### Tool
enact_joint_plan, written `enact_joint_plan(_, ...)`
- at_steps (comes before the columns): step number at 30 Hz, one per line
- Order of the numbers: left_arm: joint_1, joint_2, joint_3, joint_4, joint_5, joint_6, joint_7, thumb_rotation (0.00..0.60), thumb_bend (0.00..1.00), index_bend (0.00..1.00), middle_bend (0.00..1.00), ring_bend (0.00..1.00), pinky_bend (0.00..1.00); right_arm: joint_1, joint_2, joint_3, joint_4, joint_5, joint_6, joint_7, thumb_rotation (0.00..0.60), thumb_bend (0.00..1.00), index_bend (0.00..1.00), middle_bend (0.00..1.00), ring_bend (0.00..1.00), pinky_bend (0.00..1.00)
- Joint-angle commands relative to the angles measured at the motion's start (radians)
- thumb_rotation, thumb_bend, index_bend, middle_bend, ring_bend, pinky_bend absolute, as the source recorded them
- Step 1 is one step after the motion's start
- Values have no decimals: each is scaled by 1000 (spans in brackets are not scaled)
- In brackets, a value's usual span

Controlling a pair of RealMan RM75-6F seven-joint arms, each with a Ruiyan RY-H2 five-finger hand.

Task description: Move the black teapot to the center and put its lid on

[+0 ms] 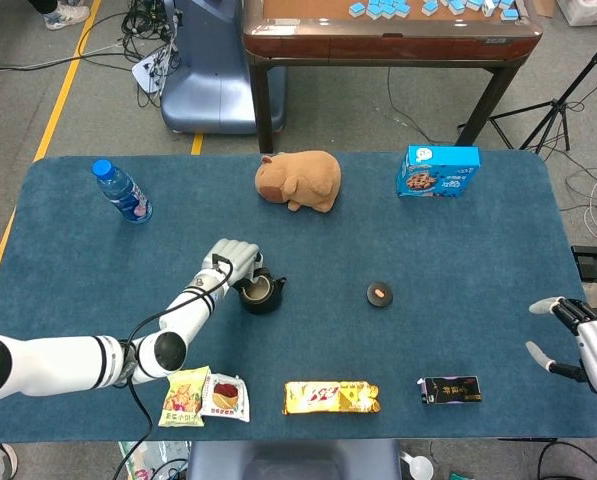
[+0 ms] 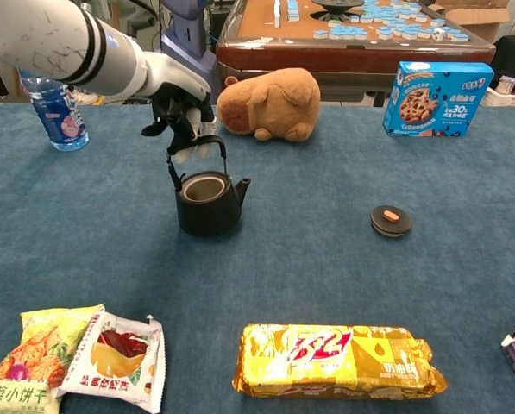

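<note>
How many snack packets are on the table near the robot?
4: two small packets side by side at front left, a long yellow one at front middle, a dark one at front right.

Teapot (image 2: pixel 207 203) sits left of its lid (image 2: pixel 390 220), before the plush toy (image 2: pixel 268 104).

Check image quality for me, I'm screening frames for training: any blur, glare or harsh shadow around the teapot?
Head view: even light, teapot small but sharp, no glare. Chest view: teapot crisp, only a soft shadow beneath; left hand on its handle sharp, the arm at the frame edge slightly washed out.
</note>
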Motion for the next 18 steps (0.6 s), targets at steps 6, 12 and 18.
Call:
enact_joint_plan(6,-43,-45,6,42,-40,9,13,600,987,579,773,505,742,0,0,-1,5,-3,1,8,600,264,371,367,315,434)
enact_joint_plan(12,-59,-66,7,57,-59,22,18,600,987,579,773,505,743,2,2,0,6,1,-3,16,600,263,371,367,315,434)
enact_joint_plan(18,-73,-86,16,64,-71,35,39,600,986,576,772,505,743,3,2,-1,7,-2,-4,16,600,264,371,367,315,434)
